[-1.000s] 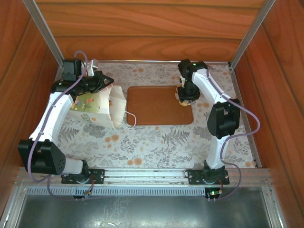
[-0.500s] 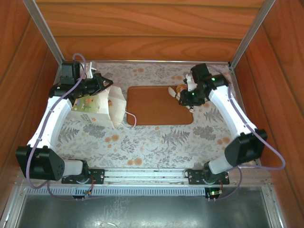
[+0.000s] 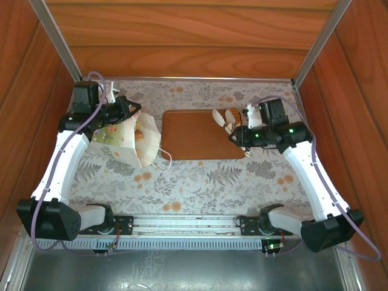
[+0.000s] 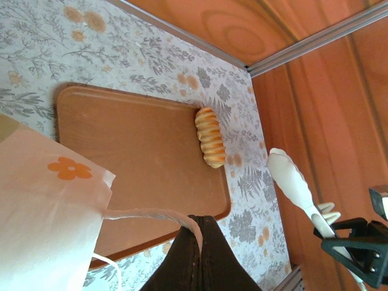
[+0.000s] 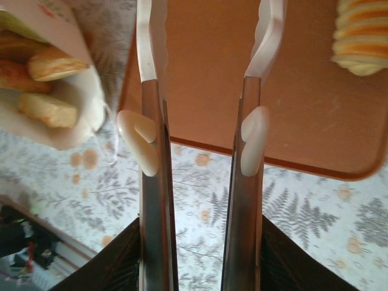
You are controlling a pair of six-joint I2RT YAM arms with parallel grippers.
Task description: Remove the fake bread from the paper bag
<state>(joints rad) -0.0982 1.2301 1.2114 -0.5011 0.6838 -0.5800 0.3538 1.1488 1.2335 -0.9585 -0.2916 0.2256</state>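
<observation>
The white paper bag [image 3: 115,140] lies tipped at the table's left, its mouth toward the board. Several pieces of fake bread [image 3: 141,134] show inside the mouth, and in the right wrist view they appear as golden pieces [image 5: 48,63]. My left gripper [image 3: 128,109] is shut on the bag's white cord handle [image 4: 145,215]. One ridged loaf [image 3: 232,115] lies on the brown board [image 3: 194,142], near its far right corner. My right gripper [image 3: 221,121] hovers over the board's right edge beside that loaf, holding white-tipped tongs [image 5: 151,36] open with nothing between them.
Wooden walls enclose the floral-covered table [image 3: 200,182] on three sides. The bag's second cord handle [image 3: 165,154] trails onto the cloth by the board's left edge. The loaf [image 4: 210,136] rests close to the board's rim.
My right arm has swung outward and its gripper has turned to point left; the loaf still lies on the board. The left gripper shifted slightly, still on the handle.
</observation>
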